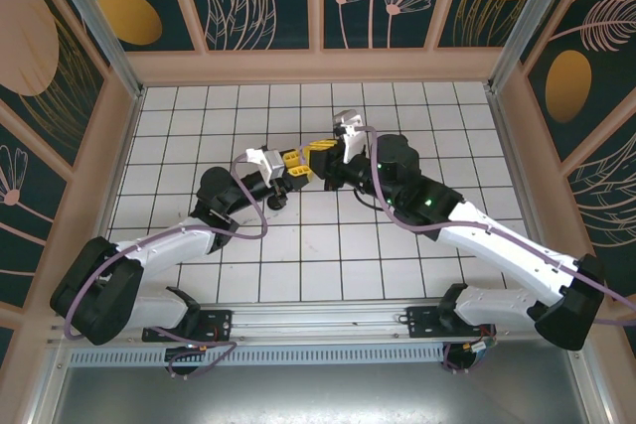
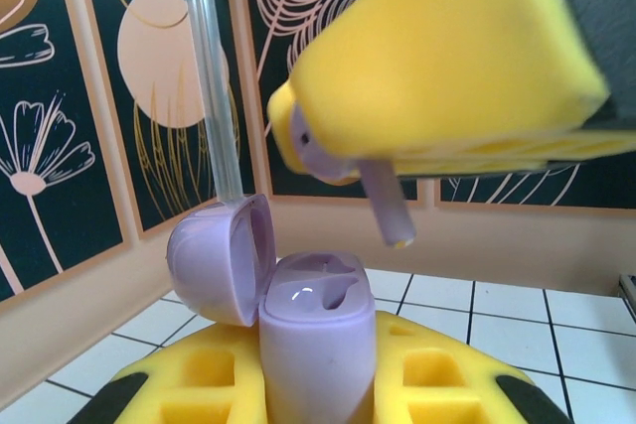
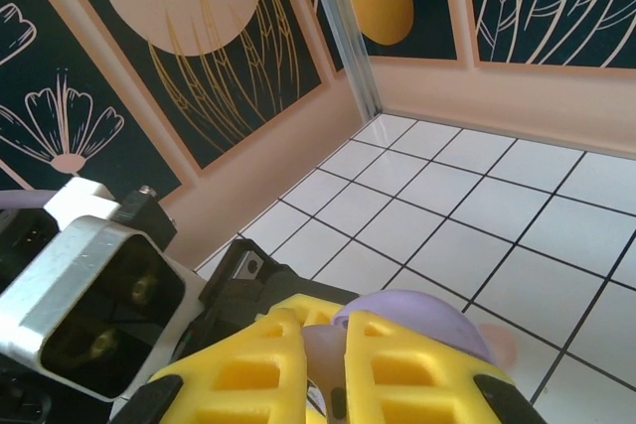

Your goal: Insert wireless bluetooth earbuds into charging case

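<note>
A white bench (image 1: 318, 275) ruled with dark grid lines is lying inside a peach frame (image 1: 313, 65). Dark teal wall panels (image 1: 248, 7) bearing pale flowers, leaves and orange ovals are rising around it, with silvery metal posts (image 1: 94, 17) standing at the corners.

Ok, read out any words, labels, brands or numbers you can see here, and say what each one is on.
None can be read. The lilac charging case, the lilac earbud and the wall panels carry no lettering; the panels bear flower and leaf drawings.
</note>
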